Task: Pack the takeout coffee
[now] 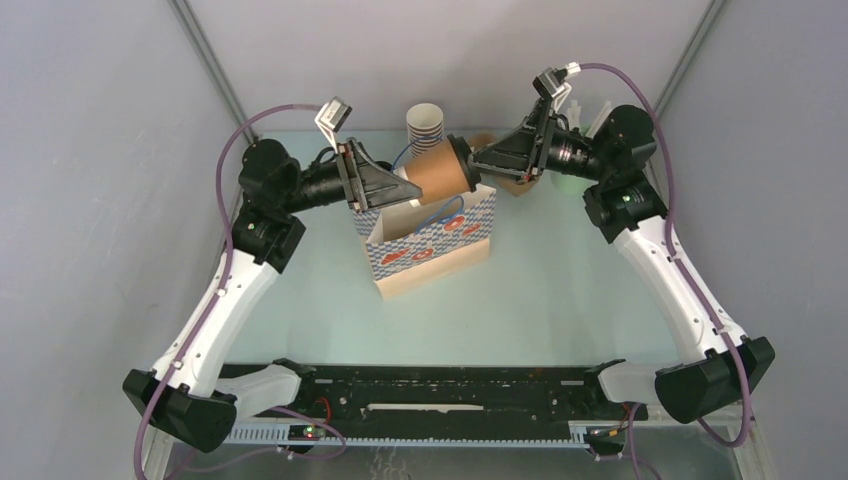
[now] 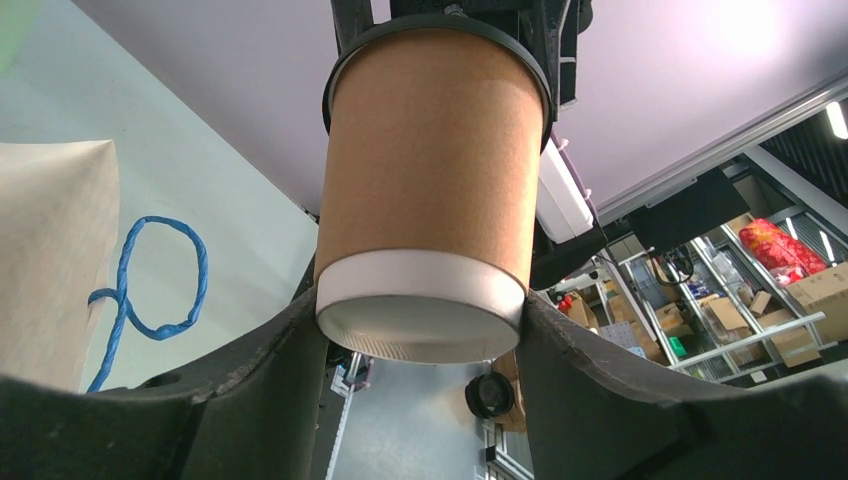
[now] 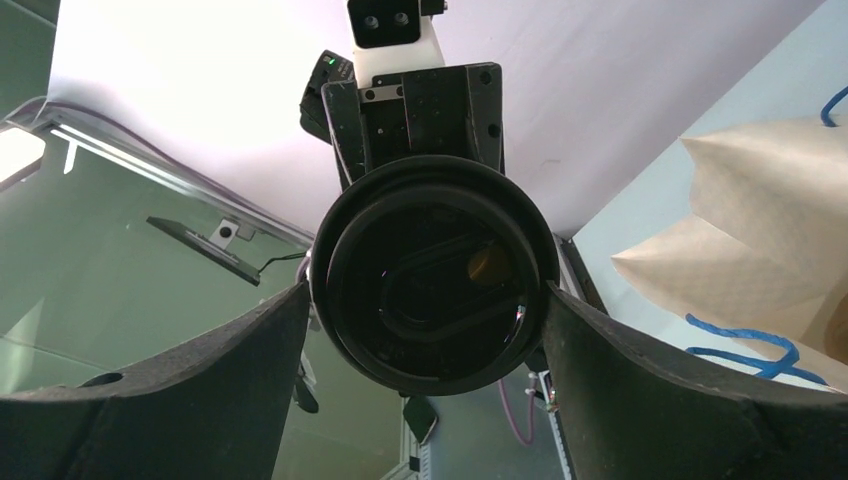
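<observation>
From the near edge, both our arms rise and lean inward over the paper bag (image 1: 432, 252). Our left gripper (image 1: 408, 188) clamps the coffee cup (image 1: 437, 170) by its base, sideways above the bag. Our right gripper (image 1: 470, 165) flanks the lid, but we cannot tell whether it grips.

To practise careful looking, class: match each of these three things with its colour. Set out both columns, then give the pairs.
Things:
1. takeout coffee, its paper wall
2. coffee lid
3. bag handle

Colours:
A. blue
B. brown
C. black

Pairs: 1-B, 2-C, 3-A
</observation>
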### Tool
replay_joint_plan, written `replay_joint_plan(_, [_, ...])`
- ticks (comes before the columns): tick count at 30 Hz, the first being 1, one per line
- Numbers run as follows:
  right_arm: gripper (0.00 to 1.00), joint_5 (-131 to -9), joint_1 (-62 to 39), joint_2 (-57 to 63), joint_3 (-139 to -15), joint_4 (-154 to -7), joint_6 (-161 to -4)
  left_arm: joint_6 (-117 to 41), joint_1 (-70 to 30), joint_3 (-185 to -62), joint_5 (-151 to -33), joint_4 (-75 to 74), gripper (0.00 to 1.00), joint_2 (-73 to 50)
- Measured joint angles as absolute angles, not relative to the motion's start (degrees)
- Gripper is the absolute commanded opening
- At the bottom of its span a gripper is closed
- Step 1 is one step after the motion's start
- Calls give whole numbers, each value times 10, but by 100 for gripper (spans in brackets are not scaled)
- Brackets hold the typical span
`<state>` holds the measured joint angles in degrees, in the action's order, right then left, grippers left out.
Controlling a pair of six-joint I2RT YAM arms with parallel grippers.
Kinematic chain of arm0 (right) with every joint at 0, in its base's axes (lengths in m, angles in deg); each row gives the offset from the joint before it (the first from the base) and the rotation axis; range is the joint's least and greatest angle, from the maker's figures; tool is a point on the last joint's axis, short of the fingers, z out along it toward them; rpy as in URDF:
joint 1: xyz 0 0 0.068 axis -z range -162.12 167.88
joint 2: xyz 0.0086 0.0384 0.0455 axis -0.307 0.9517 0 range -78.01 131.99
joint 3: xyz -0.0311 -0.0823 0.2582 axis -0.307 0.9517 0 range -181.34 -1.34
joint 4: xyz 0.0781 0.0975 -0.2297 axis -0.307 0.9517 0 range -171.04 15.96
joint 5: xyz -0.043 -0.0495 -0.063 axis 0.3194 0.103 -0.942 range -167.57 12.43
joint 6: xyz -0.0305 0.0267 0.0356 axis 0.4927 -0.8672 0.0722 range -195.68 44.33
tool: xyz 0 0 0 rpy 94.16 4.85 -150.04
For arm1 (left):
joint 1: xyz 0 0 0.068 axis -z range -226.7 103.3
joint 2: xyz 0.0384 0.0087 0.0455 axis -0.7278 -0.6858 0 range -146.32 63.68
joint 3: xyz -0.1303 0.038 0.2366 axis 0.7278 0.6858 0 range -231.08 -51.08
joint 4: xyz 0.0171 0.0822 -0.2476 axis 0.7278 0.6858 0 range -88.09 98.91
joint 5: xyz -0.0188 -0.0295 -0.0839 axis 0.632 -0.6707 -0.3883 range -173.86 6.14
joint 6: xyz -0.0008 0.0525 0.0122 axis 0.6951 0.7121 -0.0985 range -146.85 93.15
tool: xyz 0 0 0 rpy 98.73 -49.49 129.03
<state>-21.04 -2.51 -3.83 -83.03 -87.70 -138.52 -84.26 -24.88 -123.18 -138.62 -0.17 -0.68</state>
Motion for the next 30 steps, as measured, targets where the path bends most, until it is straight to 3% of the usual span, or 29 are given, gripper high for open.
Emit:
replay_joint_plan(16, [72,-186,-24,-37,-826,-891,-1397,-836,-249,-1232,-1397,3,27,-2])
replay_joint_plan(20, [79,-186,-25,-37,-828,-862,-1375,-823,-249,-1232,-1397,26,27,-2])
replay_joint_plan(30, [80,-200,-35,-25,-870,-752,-1299,-798,-249,-1232,-1396,61,27,-2])
